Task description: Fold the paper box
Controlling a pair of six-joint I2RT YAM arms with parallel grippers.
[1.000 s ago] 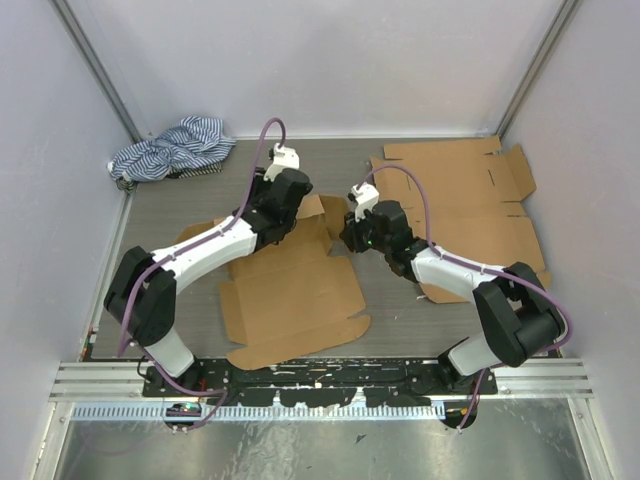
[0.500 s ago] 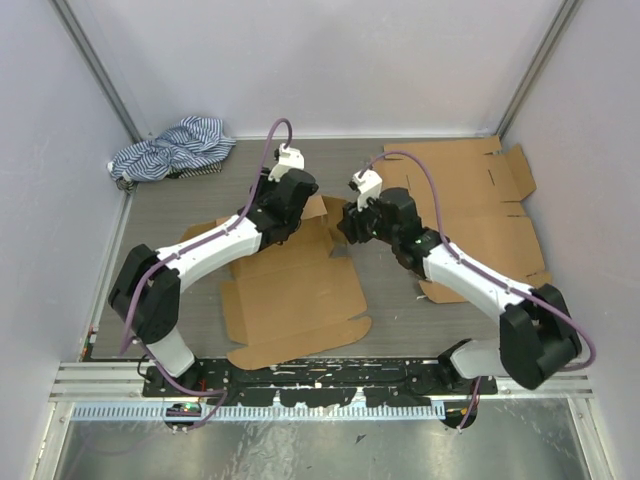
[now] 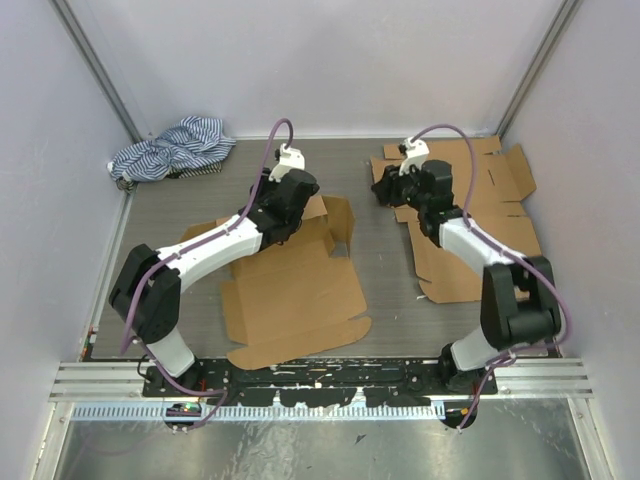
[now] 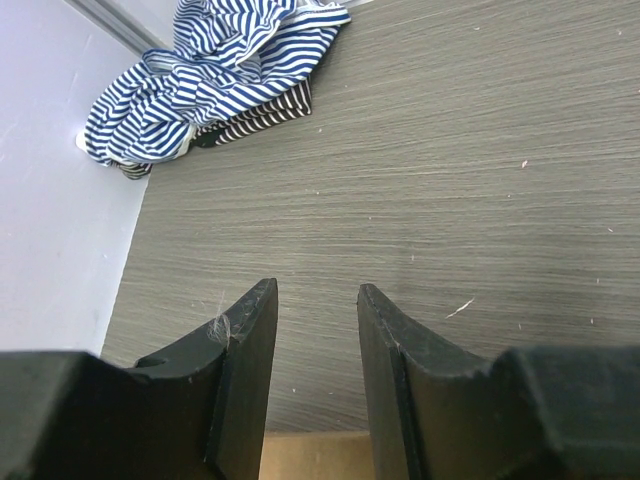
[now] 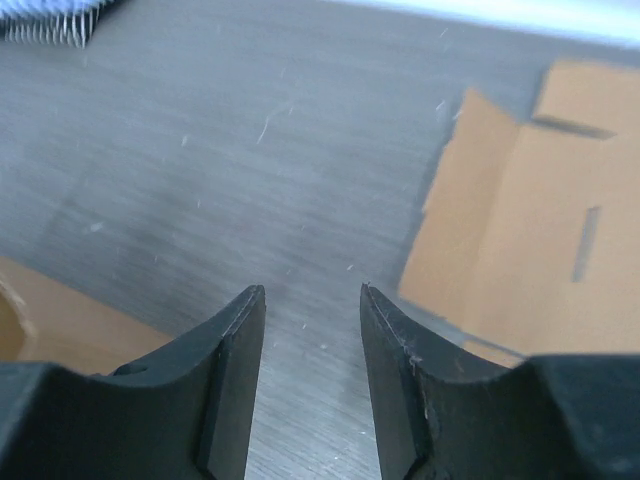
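The paper box (image 3: 290,290) lies unfolded and mostly flat on the table, brown cardboard, with one flap (image 3: 340,222) standing up at its far right corner. My left gripper (image 3: 283,222) hovers over the box's far edge; in the left wrist view it (image 4: 315,290) is open with nothing between the fingers, and a strip of the box (image 4: 310,455) shows below. My right gripper (image 3: 383,192) hangs apart from the box, over bare table, open and empty (image 5: 312,290). An edge of the box (image 5: 60,320) shows at that view's lower left.
A stack of flat cardboard blanks (image 3: 470,210) lies at the right, also seen as the cardboard blanks (image 5: 540,240) in the right wrist view. A striped cloth (image 3: 170,150) is bunched in the far left corner, and the same striped cloth (image 4: 215,70) shows ahead of the left gripper. Walls enclose the table.
My right gripper has opened and swung away from the box's raised flap, back and to the right toward the cardboard stack. The left arm has barely moved.
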